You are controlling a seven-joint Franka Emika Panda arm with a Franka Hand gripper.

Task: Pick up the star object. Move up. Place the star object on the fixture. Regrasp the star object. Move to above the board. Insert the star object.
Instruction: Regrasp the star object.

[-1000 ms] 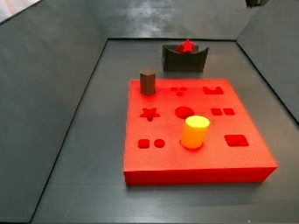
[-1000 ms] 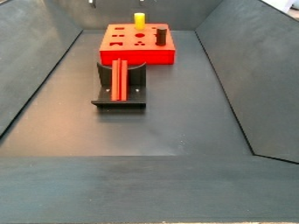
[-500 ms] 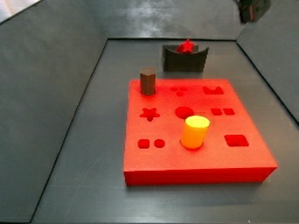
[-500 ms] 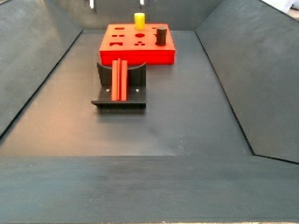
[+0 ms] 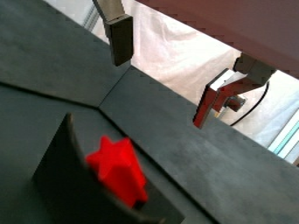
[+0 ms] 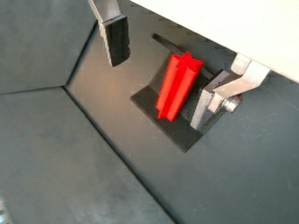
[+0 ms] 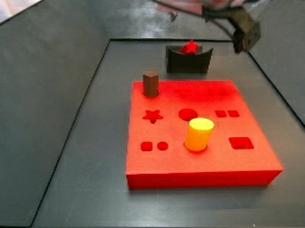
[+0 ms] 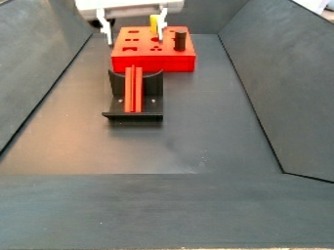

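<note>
Red star object (image 5: 119, 171) is lying in the fixture (image 5: 65, 175) notch in a wrist view; gripper (image 5: 163, 74) is hanging above, jaws apart, nothing between. Side view: yellow cylinder peg (image 7: 199, 134) and brown cylinder peg (image 7: 152, 83) are standing in the board (image 7: 197, 134); blurred gripper (image 7: 233, 20) is partly cut off.
</note>
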